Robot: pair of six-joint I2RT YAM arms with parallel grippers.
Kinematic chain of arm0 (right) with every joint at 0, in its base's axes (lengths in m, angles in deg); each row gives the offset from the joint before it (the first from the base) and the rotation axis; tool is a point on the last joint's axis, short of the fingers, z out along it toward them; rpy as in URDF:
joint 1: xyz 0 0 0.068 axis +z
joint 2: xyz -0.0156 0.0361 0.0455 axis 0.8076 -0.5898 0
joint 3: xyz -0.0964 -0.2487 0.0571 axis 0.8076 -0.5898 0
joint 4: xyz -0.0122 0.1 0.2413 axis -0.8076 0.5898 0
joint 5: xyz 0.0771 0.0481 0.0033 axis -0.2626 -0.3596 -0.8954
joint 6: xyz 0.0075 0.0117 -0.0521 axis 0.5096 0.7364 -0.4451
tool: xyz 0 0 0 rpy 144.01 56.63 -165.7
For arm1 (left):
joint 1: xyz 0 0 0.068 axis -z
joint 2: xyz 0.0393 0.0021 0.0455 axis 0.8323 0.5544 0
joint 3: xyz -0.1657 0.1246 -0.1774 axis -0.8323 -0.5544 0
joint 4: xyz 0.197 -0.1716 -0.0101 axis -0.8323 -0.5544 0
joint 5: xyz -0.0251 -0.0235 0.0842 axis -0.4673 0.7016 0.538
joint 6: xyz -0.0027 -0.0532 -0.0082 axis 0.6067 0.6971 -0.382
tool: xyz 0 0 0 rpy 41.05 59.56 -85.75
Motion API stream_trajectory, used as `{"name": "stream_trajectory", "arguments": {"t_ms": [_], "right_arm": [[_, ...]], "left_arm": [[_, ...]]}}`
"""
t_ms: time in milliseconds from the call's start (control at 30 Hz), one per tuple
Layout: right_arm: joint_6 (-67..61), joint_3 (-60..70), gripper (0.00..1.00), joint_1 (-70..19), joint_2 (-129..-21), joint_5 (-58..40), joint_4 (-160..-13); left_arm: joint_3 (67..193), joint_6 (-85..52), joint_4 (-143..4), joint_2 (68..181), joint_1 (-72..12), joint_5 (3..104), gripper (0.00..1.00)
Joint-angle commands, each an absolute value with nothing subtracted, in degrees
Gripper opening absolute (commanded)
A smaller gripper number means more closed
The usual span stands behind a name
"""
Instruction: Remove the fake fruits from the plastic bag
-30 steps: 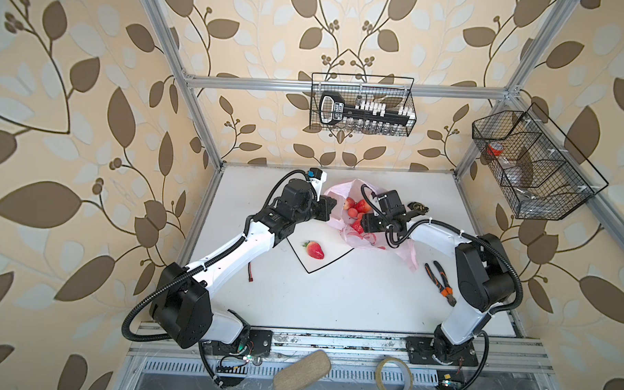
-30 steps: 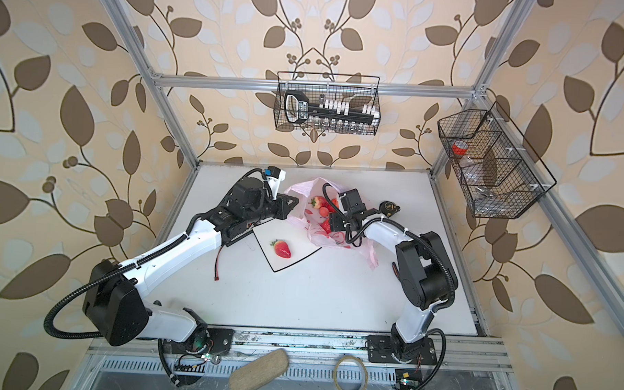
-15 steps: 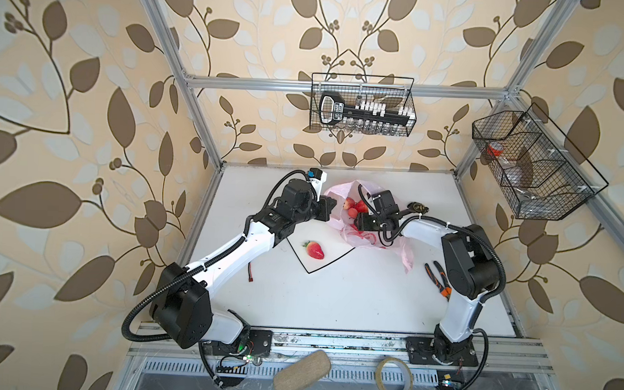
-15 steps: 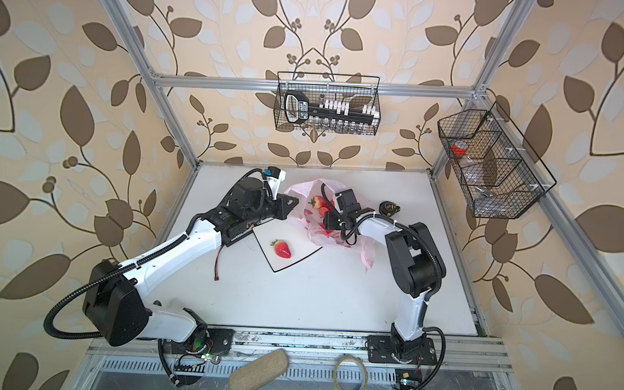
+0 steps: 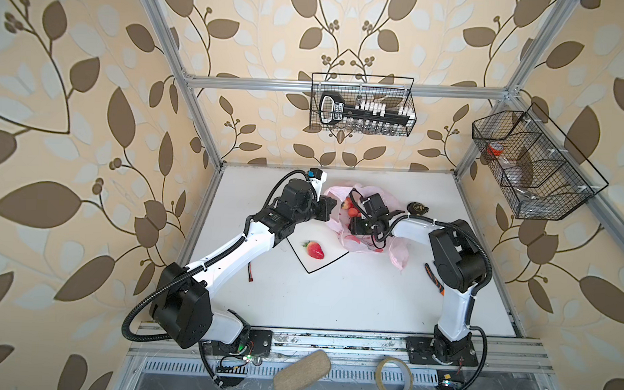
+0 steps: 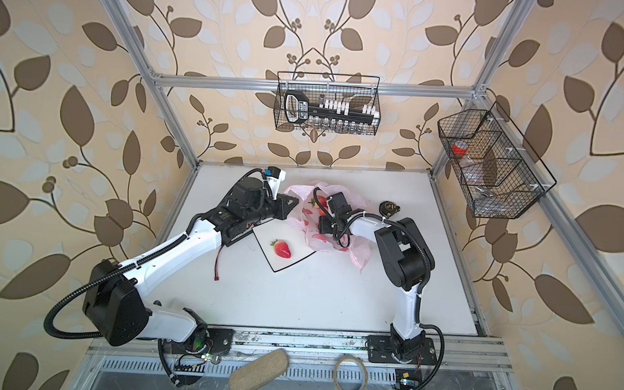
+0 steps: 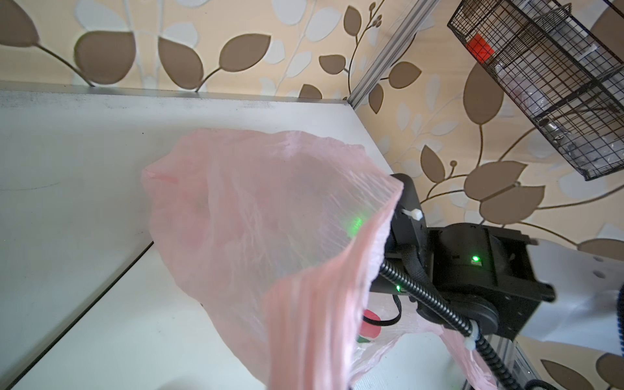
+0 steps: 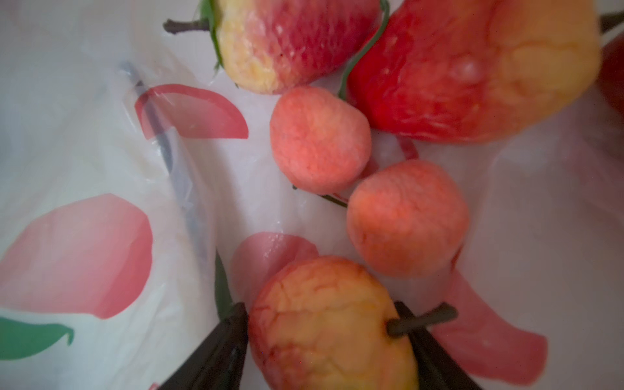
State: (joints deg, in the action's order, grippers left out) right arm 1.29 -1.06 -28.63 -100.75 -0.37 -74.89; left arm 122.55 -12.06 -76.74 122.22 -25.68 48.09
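The pink plastic bag lies open right of the white square plate. On the plate rests one red strawberry. My left gripper is shut on the bag's rim and lifts it; the left wrist view shows the taut bag and my right arm. My right gripper is inside the bag, its fingers against both sides of a yellowish-red fake fruit with a dark stem. Beyond it lie two cherries and one strawberry and another red-yellow fruit.
A small black object sits behind the right arm, and orange-handled pliers lie partly under it. A thin red-tipped cable lies left of the plate. Wire baskets hang on the back and right walls.
The right arm has folded in and pushed its gripper further left into the bag, its jaws narrowing onto a fruit. The left arm has held still with the bag.
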Motion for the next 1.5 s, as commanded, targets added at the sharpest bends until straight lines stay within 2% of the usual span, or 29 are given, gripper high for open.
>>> {"name": "stream_trajectory", "arguments": {"t_ms": [0,300,1100,1300,1467], "right_arm": [[2.5,0.8,0.62,-28.5,-102.4,2.8,-73.0],[2.1,-1.9,0.43,-28.3,-96.8,1.8,-74.7],[-2.6,-15.8,0.34,-26.4,-70.0,-10.5,-75.7],[-6.1,-20.1,0.34,-19.7,-61.2,-8.8,-74.7],[-9.1,-27.0,0.32,-7.4,-56.4,-2.3,-81.9]], "left_arm": [[123.5,-12.7,-75.8,121.9,-26.4,47.1,0.0],[123.8,-11.8,-76.6,122.5,-26.4,48.1,0.0],[126.6,-10.0,-77.0,124.4,-26.6,54.1,0.0],[128.1,-10.0,-77.1,127.4,-27.1,55.2,0.0],[129.7,-10.6,-77.1,128.5,-27.9,55.2,0.0]]}}
